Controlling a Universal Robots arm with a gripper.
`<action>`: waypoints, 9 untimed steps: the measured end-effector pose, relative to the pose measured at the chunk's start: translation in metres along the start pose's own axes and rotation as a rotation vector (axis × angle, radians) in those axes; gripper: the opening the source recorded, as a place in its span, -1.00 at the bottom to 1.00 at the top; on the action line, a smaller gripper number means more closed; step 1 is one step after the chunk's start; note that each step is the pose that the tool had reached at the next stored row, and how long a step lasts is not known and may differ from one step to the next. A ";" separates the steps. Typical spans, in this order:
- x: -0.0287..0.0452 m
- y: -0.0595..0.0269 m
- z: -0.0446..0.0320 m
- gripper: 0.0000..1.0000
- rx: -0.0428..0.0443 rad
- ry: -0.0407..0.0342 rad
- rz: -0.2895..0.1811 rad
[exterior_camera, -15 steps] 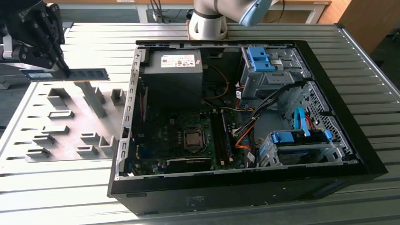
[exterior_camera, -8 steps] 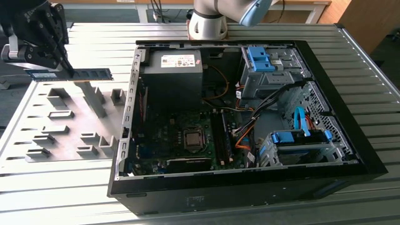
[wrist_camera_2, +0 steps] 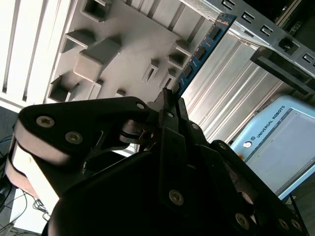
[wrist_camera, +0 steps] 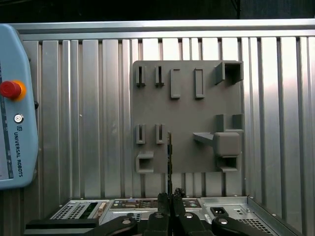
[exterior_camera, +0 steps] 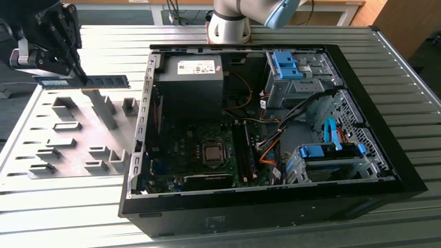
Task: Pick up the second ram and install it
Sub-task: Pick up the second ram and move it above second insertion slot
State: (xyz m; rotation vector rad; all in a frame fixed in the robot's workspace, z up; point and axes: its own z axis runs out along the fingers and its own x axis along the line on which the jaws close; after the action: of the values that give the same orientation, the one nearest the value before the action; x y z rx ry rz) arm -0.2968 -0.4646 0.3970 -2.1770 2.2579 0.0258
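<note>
The second ram (exterior_camera: 103, 81) is a long blue stick with a blue label. It hangs level in the air above the far edge of the grey fixture plate (exterior_camera: 31, 132), at the exterior view's left. My black gripper (exterior_camera: 80, 77) is shut on it near its middle. In the second wrist view the second ram (wrist_camera_2: 202, 51) sticks out past the gripper (wrist_camera_2: 171, 98). The first wrist view has the second ram (wrist_camera: 169, 157) edge-on, above the fixture plate (wrist_camera: 187, 118) and clamped in the gripper (wrist_camera: 170, 197).
An open black computer case (exterior_camera: 406, 181) lies on the slatted metal table (exterior_camera: 62, 206), with the motherboard (exterior_camera: 200, 150) and its dark memory slots (exterior_camera: 242, 150) exposed. The arm's base (exterior_camera: 231, 23) stands behind the case. A teach pendant (wrist_camera: 15, 108) lies beside the plate.
</note>
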 end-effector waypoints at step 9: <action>-0.0003 -0.0077 0.0000 -0.72 0.0000 0.0000 0.000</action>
State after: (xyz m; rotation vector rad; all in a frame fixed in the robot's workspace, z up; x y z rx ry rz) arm -0.2891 -0.4646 0.3970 -2.1770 2.2579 0.0257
